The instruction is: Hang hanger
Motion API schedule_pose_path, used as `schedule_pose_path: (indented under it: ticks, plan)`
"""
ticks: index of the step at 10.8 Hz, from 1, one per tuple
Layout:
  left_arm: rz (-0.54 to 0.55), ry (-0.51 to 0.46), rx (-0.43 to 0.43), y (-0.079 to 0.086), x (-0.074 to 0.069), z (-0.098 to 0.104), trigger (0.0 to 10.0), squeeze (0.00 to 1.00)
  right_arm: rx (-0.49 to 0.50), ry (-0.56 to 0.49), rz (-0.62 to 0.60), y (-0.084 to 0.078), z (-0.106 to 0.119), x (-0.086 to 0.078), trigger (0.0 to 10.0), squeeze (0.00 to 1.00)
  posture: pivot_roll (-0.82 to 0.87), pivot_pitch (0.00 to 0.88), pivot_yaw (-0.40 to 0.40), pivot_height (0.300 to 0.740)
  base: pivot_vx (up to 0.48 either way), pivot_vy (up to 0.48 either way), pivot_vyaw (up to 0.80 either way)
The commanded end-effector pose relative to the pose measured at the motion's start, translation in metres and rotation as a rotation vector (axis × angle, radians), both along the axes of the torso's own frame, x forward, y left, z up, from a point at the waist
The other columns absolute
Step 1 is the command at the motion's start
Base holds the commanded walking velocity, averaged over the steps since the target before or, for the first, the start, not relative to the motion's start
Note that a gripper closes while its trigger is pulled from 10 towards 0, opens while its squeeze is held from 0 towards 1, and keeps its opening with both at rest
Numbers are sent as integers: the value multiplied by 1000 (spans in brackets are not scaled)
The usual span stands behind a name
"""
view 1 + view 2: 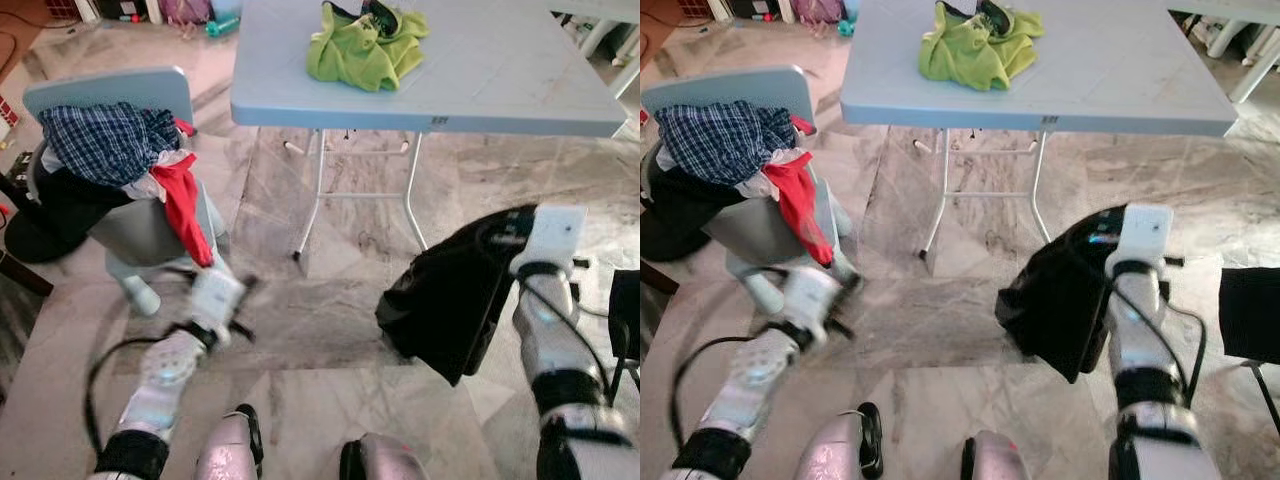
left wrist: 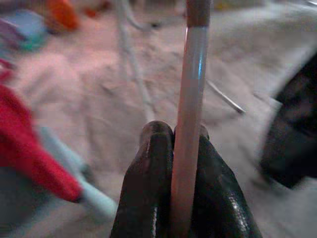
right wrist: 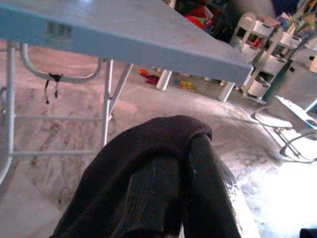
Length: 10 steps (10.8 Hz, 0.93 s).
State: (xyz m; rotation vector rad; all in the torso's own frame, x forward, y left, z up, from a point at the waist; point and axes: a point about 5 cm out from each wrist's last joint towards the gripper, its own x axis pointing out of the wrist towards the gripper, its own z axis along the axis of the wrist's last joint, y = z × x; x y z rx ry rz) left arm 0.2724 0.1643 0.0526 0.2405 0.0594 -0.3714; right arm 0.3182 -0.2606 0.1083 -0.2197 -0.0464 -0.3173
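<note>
Hanger rod (image 2: 190, 99) stood pinched between the left fingers (image 2: 153, 163), low beside the knee; that arm was blurred, so the thin rod could slip or twist. The right fingers (image 3: 208, 188) held a black cloth (image 1: 450, 295), which might drag on the floor. Beyond, the chair (image 1: 130, 225) with its clothes and the worktop (image 1: 520, 90) legs could snag either.

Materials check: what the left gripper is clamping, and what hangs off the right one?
Left gripper: jaws shut on a pale rod, smooth and glossy, a bright streak along it; looks like plastic or coated metal. Right gripper: black garment, matte, soft folds, ribbed surface; apparently knit fabric.
</note>
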Motion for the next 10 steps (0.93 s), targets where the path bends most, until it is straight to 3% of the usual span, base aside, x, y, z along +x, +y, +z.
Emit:
schedule_pose_path:
  ticks: [1, 2, 4, 6, 8, 10]
  plan:
    - [51, -44, 5, 2, 0, 6, 7843, 0, -23, -90, 20, 1, 18, 1, 0, 0, -10, 162, -65, 740, 0, 0, 0]
    - [123, -74, 5, 7, 0, 9, 10000, 0, -22, -112, 34, 5, 21, -1, 0, 0, -4, 151, -65, 740, 0, 0, 0]
    - [242, -80, -43, 15, -7, 6, 10000, 0, -11, -152, 104, 24, 19, -13, 0, 0, 1, 133, -67, 740, 0, 0, 0]
    - [237, -119, -72, 10, -6, 13, 10000, 0, 23, -148, 152, 42, 11, -23, 0, 0, 1, 125, -61, 740, 0, 0, 0]
    - [221, -170, -98, 2, 4, 27, 10000, 0, 16, -184, 184, 52, 23, -19, 0, 0, -8, 131, -53, 740, 0, 0, 0]
    - [231, -189, -104, 9, 9, 35, 10000, 0, 22, -234, 196, 53, 43, -11, 0, 0, -8, 130, -55, 740, 120, 0, 0]
